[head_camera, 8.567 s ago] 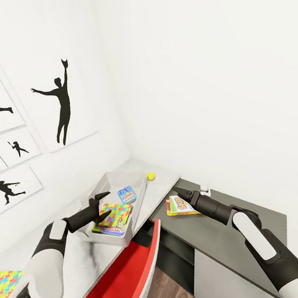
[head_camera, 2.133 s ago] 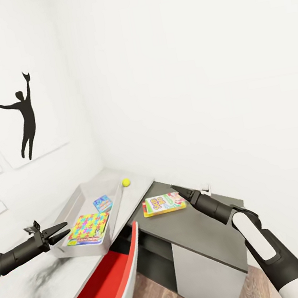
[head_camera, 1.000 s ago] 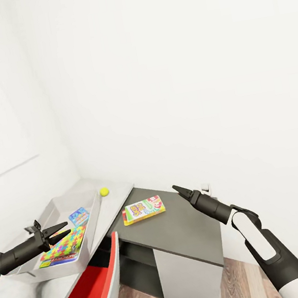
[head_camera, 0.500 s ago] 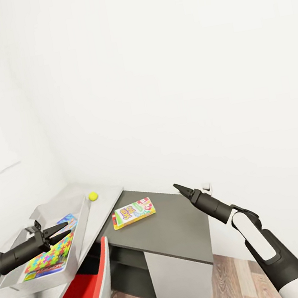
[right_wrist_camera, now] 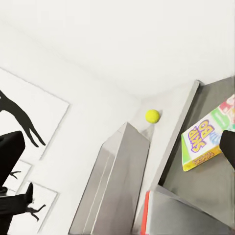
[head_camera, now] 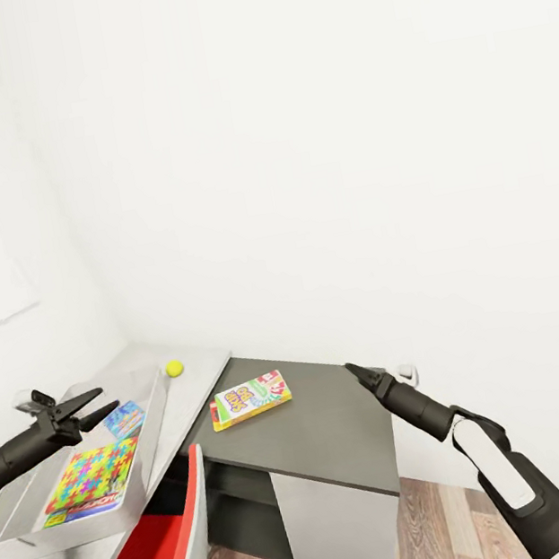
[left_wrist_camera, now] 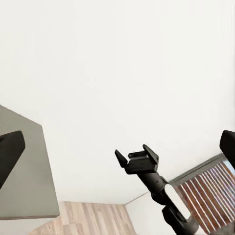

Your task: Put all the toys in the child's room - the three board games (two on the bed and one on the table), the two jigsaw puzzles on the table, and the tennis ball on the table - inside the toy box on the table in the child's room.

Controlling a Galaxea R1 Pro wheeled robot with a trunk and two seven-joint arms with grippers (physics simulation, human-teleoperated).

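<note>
My left hand [head_camera: 93, 405], at the left edge of the head view, hangs over the shallow light-grey toy box [head_camera: 153, 416] with its fingers spread wide and nothing in them. Inside the box lie a bright jigsaw puzzle square [head_camera: 89, 465] and a small blue-covered game box [head_camera: 124, 418]. The yellow tennis ball [head_camera: 174, 368] sits on the white worktop [head_camera: 201, 367] just beyond the box. The green-edged board game [head_camera: 250, 399] lies on the dark grey cabinet top [head_camera: 337, 433], centre frame. My right hand [head_camera: 360, 375] points toward it from well apart, looking open and empty, I judge ready to fetch it.
</note>
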